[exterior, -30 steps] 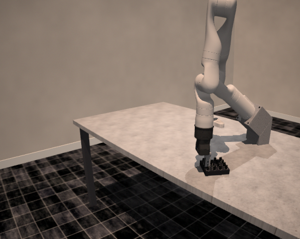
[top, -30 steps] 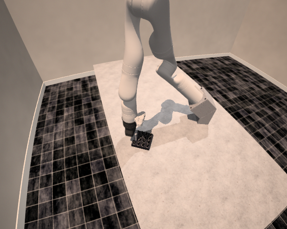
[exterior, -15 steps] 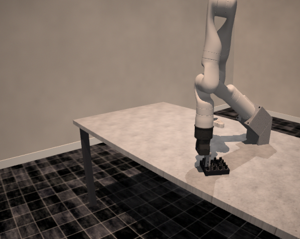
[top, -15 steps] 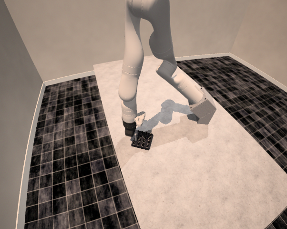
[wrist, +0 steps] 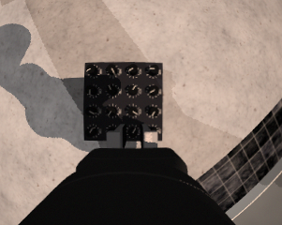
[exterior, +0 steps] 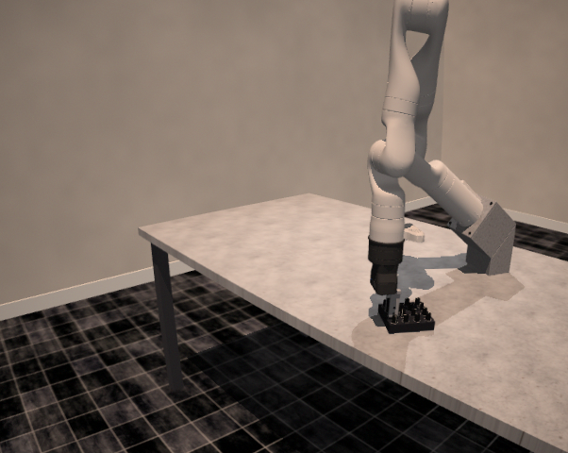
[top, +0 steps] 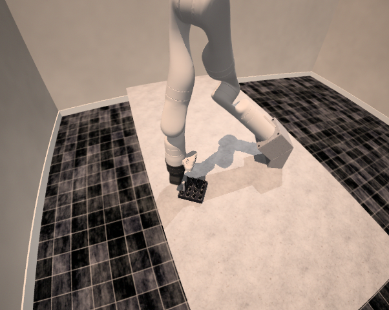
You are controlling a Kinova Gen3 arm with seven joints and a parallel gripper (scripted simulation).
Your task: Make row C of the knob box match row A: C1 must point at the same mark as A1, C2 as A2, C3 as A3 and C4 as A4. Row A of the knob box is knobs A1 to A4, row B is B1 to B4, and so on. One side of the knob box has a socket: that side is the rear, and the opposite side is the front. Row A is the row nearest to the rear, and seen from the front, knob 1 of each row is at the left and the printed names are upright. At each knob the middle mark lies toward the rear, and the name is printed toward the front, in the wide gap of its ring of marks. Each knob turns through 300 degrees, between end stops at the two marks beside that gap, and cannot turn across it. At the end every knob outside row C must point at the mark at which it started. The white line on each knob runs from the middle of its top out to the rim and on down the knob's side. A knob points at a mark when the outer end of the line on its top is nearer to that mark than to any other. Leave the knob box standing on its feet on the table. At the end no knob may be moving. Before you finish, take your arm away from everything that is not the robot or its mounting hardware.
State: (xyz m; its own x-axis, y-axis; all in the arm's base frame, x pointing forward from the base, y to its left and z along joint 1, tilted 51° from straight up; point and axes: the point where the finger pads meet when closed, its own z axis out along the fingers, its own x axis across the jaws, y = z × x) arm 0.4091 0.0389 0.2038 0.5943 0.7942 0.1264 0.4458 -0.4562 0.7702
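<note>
Sixteen dark round knobs in a four-by-four grid cover the black square knob box (wrist: 124, 100), each ringed by pale marks. It stands near the table's (exterior: 284, 234) edge. Directly above its near row, the gripper (wrist: 135, 141) stands partly spread, holding nothing.

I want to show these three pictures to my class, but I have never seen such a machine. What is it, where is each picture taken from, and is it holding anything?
It is a white jointed robot arm, fixed by a grey angled base to a pale stone-patterned table. One picture looks down from above, one from the side, one from the arm's wrist. On the table stands a small black box of sixteen knobs. The jaws straddle one edge-row knob, parted, holding nothing.
</note>
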